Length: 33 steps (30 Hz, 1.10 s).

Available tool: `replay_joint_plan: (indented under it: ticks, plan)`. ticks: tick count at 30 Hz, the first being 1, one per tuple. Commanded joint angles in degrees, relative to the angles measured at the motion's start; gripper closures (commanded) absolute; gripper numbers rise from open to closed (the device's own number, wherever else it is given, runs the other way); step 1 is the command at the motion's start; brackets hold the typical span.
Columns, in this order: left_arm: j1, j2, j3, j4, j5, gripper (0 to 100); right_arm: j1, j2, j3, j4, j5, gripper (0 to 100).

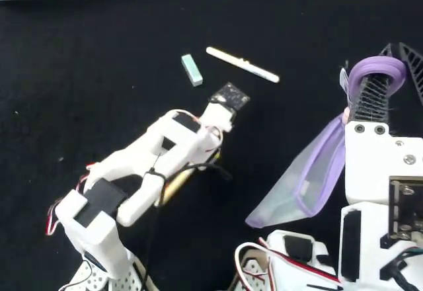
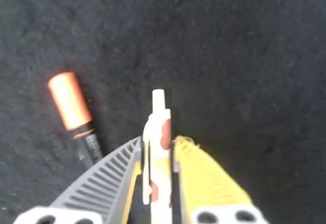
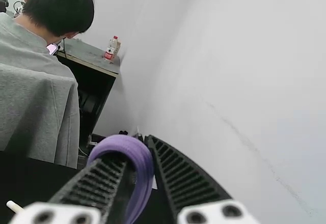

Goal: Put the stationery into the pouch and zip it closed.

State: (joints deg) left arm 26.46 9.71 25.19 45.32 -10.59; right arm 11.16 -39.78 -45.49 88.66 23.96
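My left gripper (image 2: 158,143) is just closing on a white pen with orange-red patches (image 2: 159,132) that lies on the black table. An orange-capped marker (image 2: 70,107) lies on the cloth beside it. In the high view the left arm (image 1: 168,149) stretches over the table's middle. A green eraser (image 1: 192,69) and a white pen (image 1: 242,64) lie beyond it. My right gripper (image 1: 377,73) is raised at the right, shut on the purple rim of the translucent pouch (image 1: 310,178), which hangs down from it. That rim (image 3: 127,158) sits between the right fingers.
The black cloth (image 1: 79,73) covers the whole table. The right arm's white body (image 1: 380,198) fills the near right corner, and the left arm's base (image 1: 92,231) stands at the near left.
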Motion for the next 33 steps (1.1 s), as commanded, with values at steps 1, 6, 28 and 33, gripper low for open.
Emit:
replay_joint_plan:
  ticks: [1, 6, 28, 33]
  plan:
    - [-1.1, -0.44, -1.8, 0.18, -0.26, 96, 0.53, -0.13, -1.63, 0.09, -0.62, 98.8]
    - [-2.68, -4.31, -1.63, 0.62, 0.35, 96, 0.53, -0.13, -1.63, 0.09, -0.7, 98.8]
    - [-9.8, -106.02, 32.84, -20.4, 25.93, 96, -17.93, -3.21, -1.19, 1.49, -0.79, 98.8]
    - [-1.27, -113.67, 38.29, -29.63, 28.48, 96, -18.2, -3.21, -1.1, 1.49, -0.79, 98.8]
